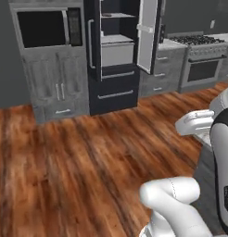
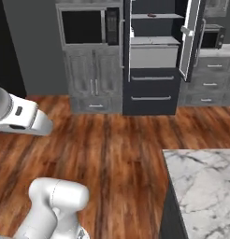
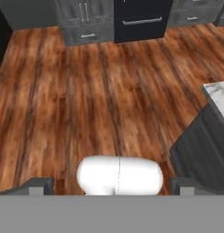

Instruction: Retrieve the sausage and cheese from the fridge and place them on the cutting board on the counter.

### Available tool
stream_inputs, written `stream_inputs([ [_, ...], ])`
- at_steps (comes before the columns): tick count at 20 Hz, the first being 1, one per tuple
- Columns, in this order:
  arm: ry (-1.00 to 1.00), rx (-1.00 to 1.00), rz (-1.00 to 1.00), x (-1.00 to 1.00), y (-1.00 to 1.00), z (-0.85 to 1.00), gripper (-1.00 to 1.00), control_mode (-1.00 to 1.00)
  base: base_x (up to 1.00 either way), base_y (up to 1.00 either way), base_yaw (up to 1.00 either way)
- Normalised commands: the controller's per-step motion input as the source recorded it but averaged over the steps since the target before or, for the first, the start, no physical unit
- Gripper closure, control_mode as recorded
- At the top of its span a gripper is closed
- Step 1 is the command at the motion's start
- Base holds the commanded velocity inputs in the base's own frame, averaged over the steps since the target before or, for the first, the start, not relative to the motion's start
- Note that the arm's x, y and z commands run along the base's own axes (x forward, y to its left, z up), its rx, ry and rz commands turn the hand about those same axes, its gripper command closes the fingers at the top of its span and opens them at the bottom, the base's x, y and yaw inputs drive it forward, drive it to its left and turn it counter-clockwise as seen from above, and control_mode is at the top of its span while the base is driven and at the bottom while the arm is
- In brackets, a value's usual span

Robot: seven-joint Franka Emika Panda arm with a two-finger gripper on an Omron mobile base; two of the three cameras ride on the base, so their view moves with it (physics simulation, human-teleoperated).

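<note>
Kitchen, rendered: wooden plank floor (image 1: 79, 157), grey cabinets, wall oven (image 1: 46, 28), stove (image 1: 201, 58) at far right. Fridge (image 2: 152, 88) across the floor, black, right door (image 2: 189, 37) swung open, pale shelves and a drawer bin exposed. Small reddish item on the upper shelf (image 2: 152, 15), probably the sausage; too small to confirm. Cheese and cutting board not made out. Marble table (image 2: 205, 186) corner near the base. Gripper (image 3: 114, 184) low over the floor, jaws fully apart, holding nothing. Handling, judged: sausage light, slightly yielding, smooth, prone to roll; take it across mid-length. Cheese light, firm; pinch its flat faces
</note>
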Motion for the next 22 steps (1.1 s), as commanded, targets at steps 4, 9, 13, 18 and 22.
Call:
stream_inputs([
  [4, 0.0, 0.0, 0.0, 0.0, 0.0, 0.0, -1.0, 1.0, 1.0, -0.02, -0.51],
  [9, 0.0, 0.0, 0.0, 0.0, 0.0, 0.0, -1.0, 1.0, 1.0, 0.13, -0.55],
  [13, 0.0, 0.0, 0.0, 0.0, 0.0, 0.0, -1.0, 1.0, 1.0, 0.16, -0.46],
  [18, 0.0, 0.0, 0.0, 0.0, 0.0, 0.0, -1.0, 1.0, 1.0, 0.01, -0.26],
  [22, 0.0, 0.0, 0.0, 0.0, 0.0, 0.0, -1.0, 1.0, 1.0, 0.14, -0.12],
])
